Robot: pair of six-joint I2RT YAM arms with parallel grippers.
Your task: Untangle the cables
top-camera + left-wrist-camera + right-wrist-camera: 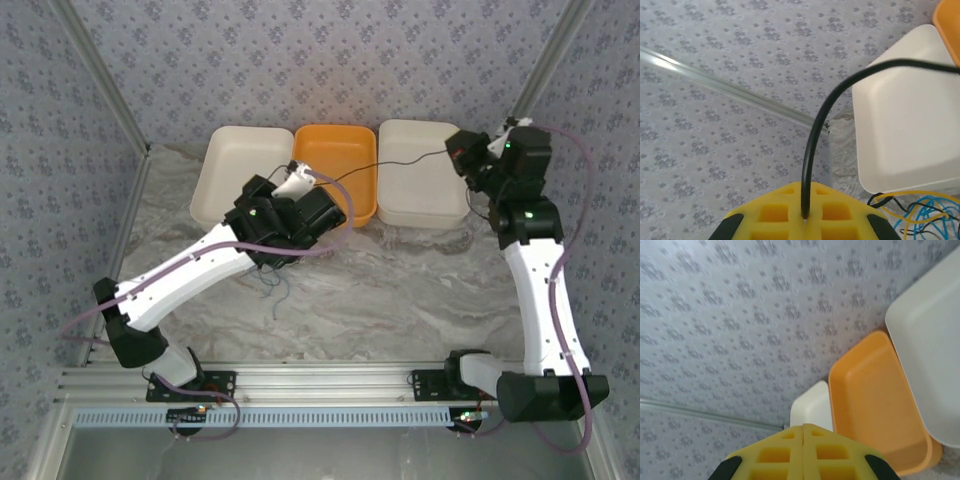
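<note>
Black cable [812,150] | clamped in left pincer [804,218] | spans to right pincer [803,428]

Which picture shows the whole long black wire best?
The top external view: the black wire runs from the left gripper, over the orange tray, to the right gripper. The left wrist view shows one end big, pinched in yellow pads. In the right wrist view I cannot make it out at the shut pads.

The left arm [190,268] and right arm [537,290] have white shells, black joints, purple-grey cables [590,185] and yellow gridded finger pads [775,455].
</note>
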